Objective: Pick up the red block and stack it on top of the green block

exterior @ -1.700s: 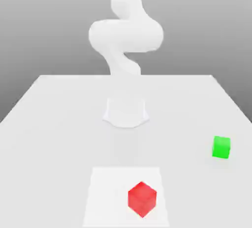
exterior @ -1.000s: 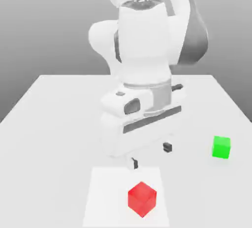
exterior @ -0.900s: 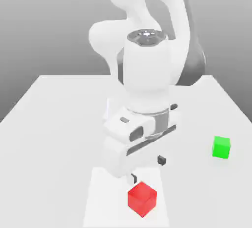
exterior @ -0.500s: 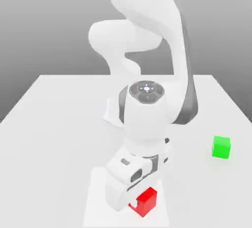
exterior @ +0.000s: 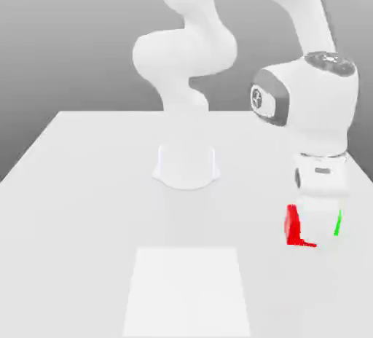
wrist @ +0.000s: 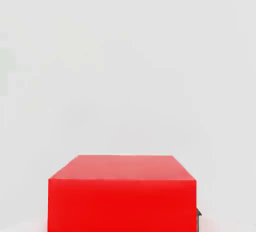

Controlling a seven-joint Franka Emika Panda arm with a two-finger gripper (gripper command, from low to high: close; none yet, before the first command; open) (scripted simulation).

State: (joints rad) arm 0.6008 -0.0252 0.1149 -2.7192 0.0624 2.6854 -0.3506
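Pincer is pinching the red block, at the exterior view's right part of the table. Going from left to right in that view, first comes the pale square, with nothing standing on it. Behind it is the base of the arm. After these comes the red block, partly hidden by the white hand, and then the green block, of which a thin strip can be seen at the right side of the hand. In the hand view, the red block is close to the camera, with a small dark piece of the pincer beside it.

About the progress, I judge that the picking is done, and also most of the carrying. What is left is to bring the red block exactly above the green block, to put it down flat, and to release it. Whether the two blocks touch, or how high the red one is, I cannot tell, so the stack cannot be counted as made.

By number, there are: one red block, one green block, one pale square, one table, and one arm with one pincer.
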